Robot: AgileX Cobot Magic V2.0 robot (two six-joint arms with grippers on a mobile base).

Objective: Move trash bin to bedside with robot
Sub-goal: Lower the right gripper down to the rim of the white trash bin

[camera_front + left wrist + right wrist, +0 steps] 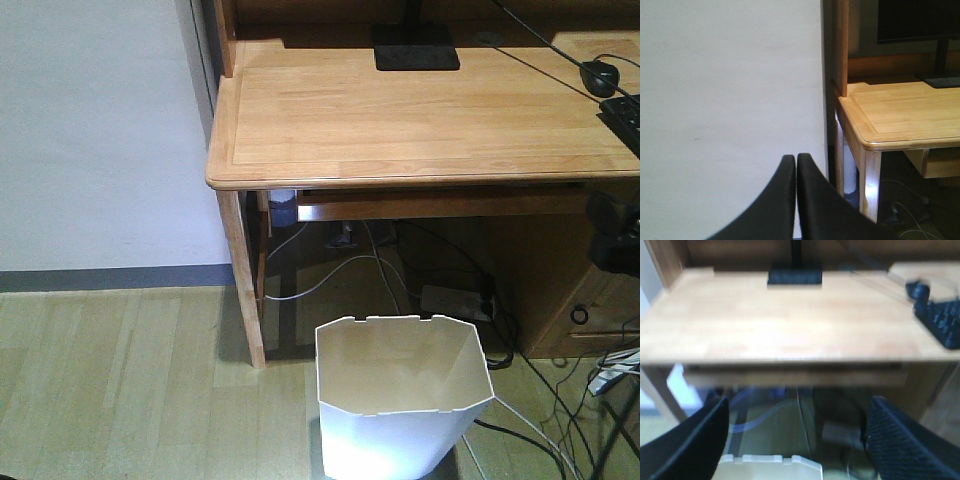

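Note:
The white trash bin (400,405) stands on the wooden floor in front of the desk, its notched rim facing up and its cream inside showing. In the blurred right wrist view, my right gripper (799,401) is open wide with nothing between its fingers. It hangs well away from the bin. A black part of the right arm (614,232) shows at the right edge of the front view. My left gripper (796,158) is shut on nothing and points at the white wall. The bedside is out of view.
A light wooden desk (420,120) stands right behind the bin, with a monitor foot (415,46), a mouse (600,76) and a keyboard (625,115) on it. Loose cables and a power strip (455,300) lie under it. A white wall (100,140) is to the left.

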